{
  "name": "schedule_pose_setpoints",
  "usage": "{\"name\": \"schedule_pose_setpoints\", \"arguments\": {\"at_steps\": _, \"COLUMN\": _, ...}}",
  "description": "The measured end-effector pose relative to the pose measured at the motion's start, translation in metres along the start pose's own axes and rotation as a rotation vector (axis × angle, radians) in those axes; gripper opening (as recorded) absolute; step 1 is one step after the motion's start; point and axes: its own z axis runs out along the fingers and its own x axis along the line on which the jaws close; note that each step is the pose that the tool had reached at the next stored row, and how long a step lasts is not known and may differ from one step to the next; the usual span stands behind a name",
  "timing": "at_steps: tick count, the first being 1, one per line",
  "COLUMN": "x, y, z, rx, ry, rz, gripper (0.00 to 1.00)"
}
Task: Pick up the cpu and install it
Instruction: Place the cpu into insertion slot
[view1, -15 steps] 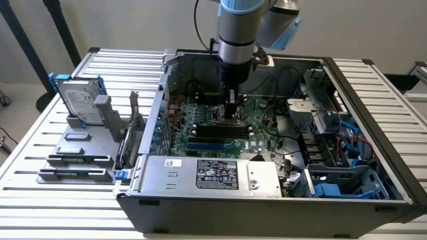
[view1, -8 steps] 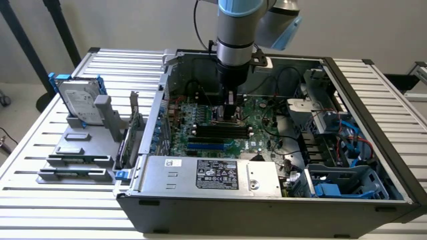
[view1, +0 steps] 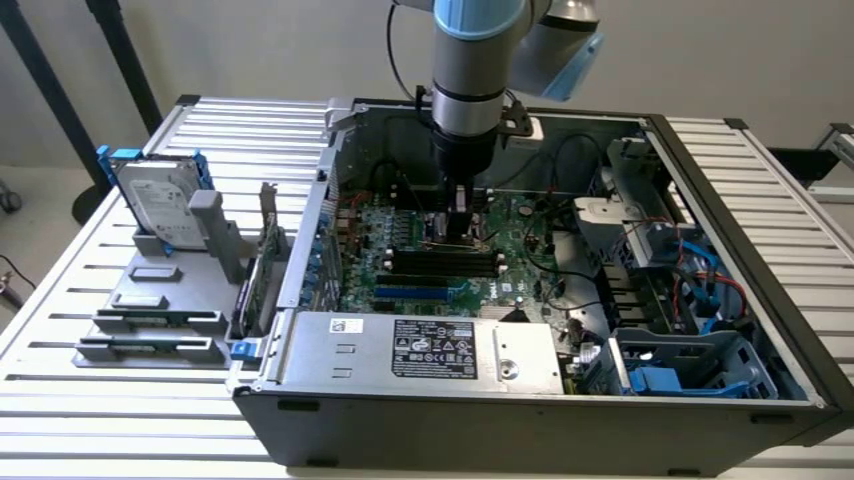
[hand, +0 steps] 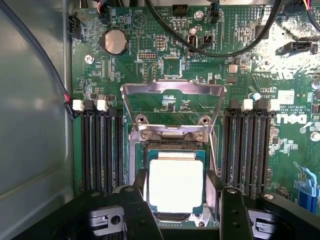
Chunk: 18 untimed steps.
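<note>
The cpu (hand: 176, 182), a small square chip with a bright silver top and thin green rim, sits level between my gripper's (hand: 176, 176) two black fingers (hand: 141, 182), which press against its opposite edges. It hangs directly over the open socket (hand: 172, 146), whose metal load plate (hand: 172, 90) is flipped up and back. I cannot tell whether the chip rests in the socket or hovers just above it. In the exterior view the gripper (view1: 461, 235) reaches straight down inside the open computer case (view1: 534, 410), low over the green motherboard (view1: 527, 255).
Black memory slots (hand: 100, 150) (hand: 250, 150) flank the socket closely on both sides. Black cables (hand: 210, 47) loop across the board beyond the load plate. On the exterior view's left a grey stand holds a hard drive (view1: 158, 200) and memory sticks (view1: 267, 250). The power supply (view1: 427, 350) lies along the case front.
</note>
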Motion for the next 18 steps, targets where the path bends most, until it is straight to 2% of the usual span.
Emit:
{"name": "schedule_pose_setpoints", "arguments": {"at_steps": 7, "x": 0.0006, "y": -0.0008, "z": 0.0017, "rx": -0.0045, "ry": 0.0003, "rz": 0.000, "gripper": 0.55}}
{"name": "schedule_pose_setpoints", "arguments": {"at_steps": 13, "x": 0.0029, "y": -0.0018, "z": 0.0034, "rx": -0.0148, "ry": 0.0006, "rz": -0.001, "gripper": 0.55}}
{"name": "schedule_pose_setpoints", "arguments": {"at_steps": 18, "x": 0.0029, "y": -0.0022, "z": 0.0048, "rx": -0.0160, "ry": 0.0004, "rz": -0.001, "gripper": 0.55}}
